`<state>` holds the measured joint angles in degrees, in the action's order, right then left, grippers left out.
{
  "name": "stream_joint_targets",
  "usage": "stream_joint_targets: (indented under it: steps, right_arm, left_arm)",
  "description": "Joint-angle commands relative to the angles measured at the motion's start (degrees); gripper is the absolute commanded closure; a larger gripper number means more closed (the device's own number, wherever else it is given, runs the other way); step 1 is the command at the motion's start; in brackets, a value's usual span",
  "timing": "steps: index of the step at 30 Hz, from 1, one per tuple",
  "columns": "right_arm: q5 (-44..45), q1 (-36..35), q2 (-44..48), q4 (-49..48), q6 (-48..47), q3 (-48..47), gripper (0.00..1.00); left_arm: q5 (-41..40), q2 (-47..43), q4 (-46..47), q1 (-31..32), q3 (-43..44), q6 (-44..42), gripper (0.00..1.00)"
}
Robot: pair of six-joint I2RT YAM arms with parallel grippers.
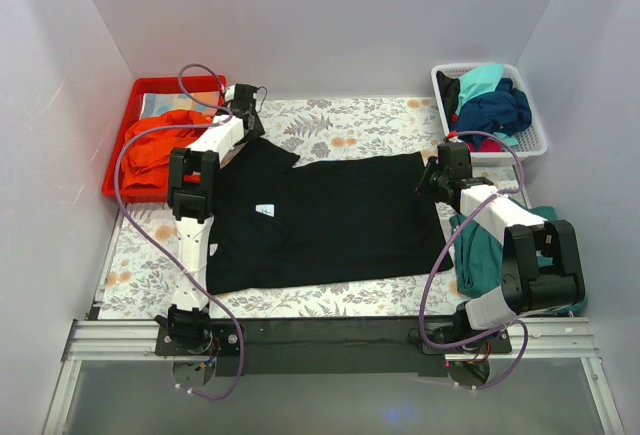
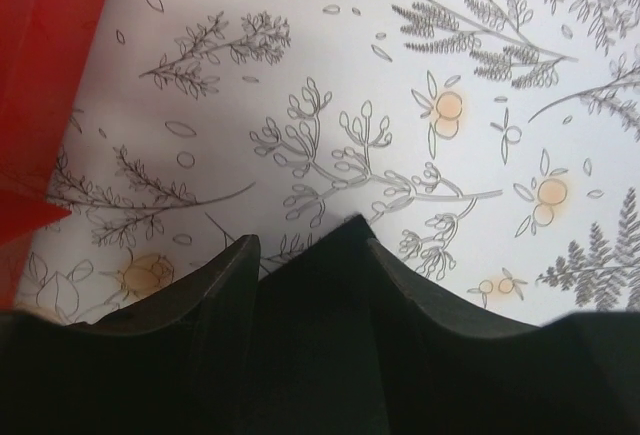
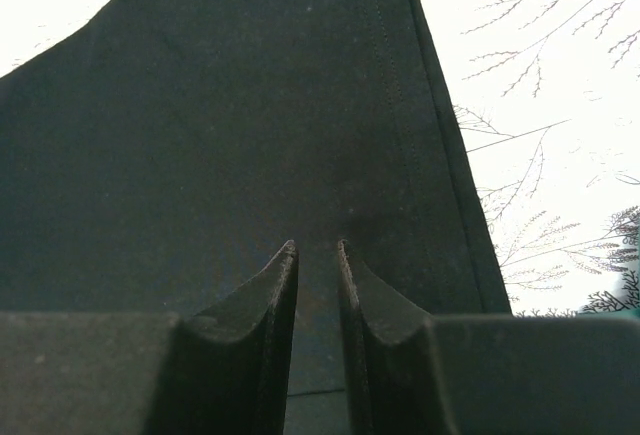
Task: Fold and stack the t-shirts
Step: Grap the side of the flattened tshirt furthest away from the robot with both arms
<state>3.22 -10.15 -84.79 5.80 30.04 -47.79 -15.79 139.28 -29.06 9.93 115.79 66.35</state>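
My left gripper [image 2: 305, 245] is closing on the black t-shirt [image 1: 330, 220] at its far left corner beside the red tray [image 1: 150, 90]. My right gripper [image 3: 316, 247] is nearly closed above the shirt near its right hem. It lies flat on the floral surface [image 1: 360, 120]; white basket [image 1: 535, 130] far right, teal shirt [image 1: 480, 250] near right.

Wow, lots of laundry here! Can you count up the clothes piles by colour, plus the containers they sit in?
Black shirt, spread flat on the table: 1
Orange clothing in the red tray: 1 heap, number of pieces unclear
Teal clothing at the right table edge: 1 heap
Mixed turquoise and navy clothes in the basket: 1 heap
Red tray: 1
White basket: 1
Total: 6
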Motion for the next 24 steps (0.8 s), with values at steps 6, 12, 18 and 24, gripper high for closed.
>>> stream_joint_targets:
  steps: [6,12,18,24]
  right_arm:
    - [-0.41,-0.13,0.68,-1.76,1.07,1.38,0.73]
    - [0.12,-0.13,1.56,-1.67,1.07,1.91,0.73]
    - [-0.15,-0.22,1.21,-1.59,1.07,1.38,0.73]
    - [0.2,-0.22,0.95,-1.67,0.98,0.77,0.74]
  left_arm:
    - [-4.68,-1.74,-5.13,3.95,-4.09,-3.94,0.56]
    - [-7.23,1.95,-9.78,3.95,0.49,-3.07,0.6]
    - [-8.9,3.8,-12.16,3.95,3.48,-3.07,0.81]
    - [-9.87,3.63,-12.34,3.95,4.89,-2.8,1.0]
